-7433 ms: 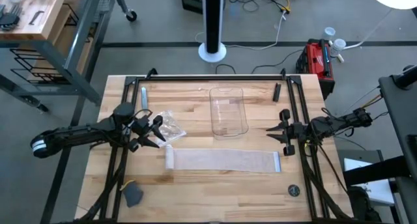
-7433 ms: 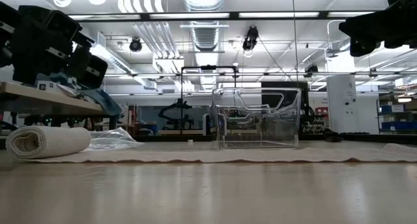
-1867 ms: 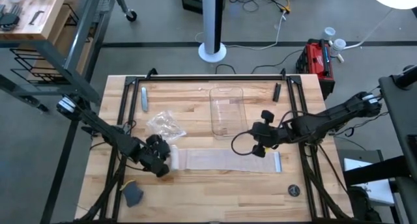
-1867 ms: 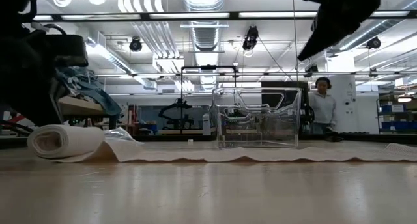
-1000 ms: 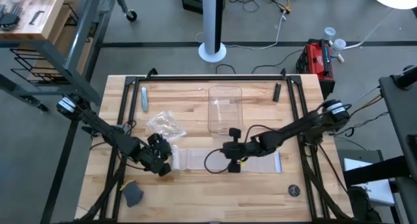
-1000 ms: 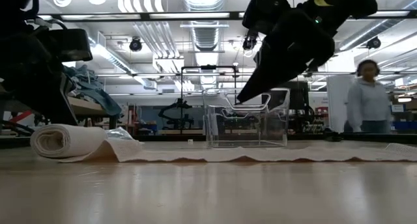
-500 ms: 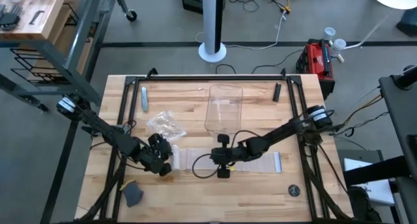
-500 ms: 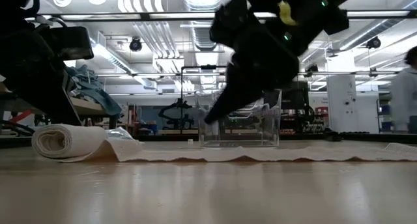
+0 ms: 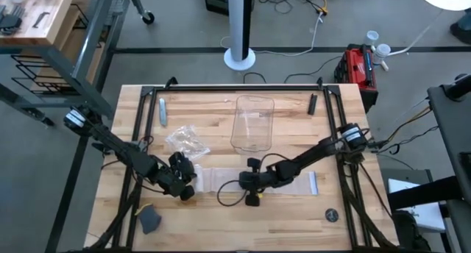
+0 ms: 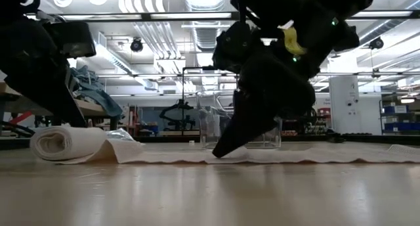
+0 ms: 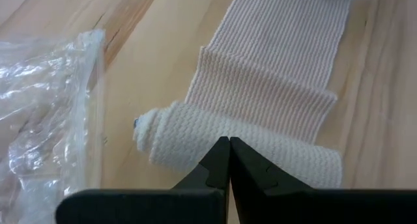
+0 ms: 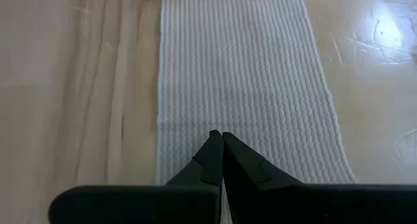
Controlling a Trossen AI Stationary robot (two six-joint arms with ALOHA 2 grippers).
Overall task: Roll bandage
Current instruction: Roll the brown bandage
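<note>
The bandage lies across the table as a flat whitish strip (image 9: 221, 181), and its left end is wound into a small roll (image 11: 195, 136). My left gripper (image 9: 185, 187) is shut at that roll, on the side toward the table's left edge. My right gripper (image 9: 244, 183) is shut and stands with its tips down on the flat strip (image 12: 234, 74), near the middle of the strip's length. In the low view its tips (image 10: 216, 154) meet the strip, and the roll (image 10: 62, 142) lies at the left. My left gripper rests its shut fingertips on the roll's outer turn, about midway across its width (image 11: 228, 160). The fingers slant down from the table's left side. The roll lies on the table. My right gripper presses its shut fingertips onto the flat strip, about midway across its width (image 12: 225, 123). The fingers slant down from the table's right side and lie along the strip. The strip lies flat on the table under them.
A wrinkly clear wrapper (image 9: 184, 141) lies just beyond the roll. A clear tray (image 9: 252, 122) stands skewed beyond the strip, close to my right arm. A grey piece (image 9: 150, 221) and a small round thing (image 9: 333, 215) lie near the front edge.
My right gripper has moved toward the table's left edge along the strip and come down until its shut tips stand on it. The clear tray has slid a little leftward and turned askew. The roll has moved a little rightward.
</note>
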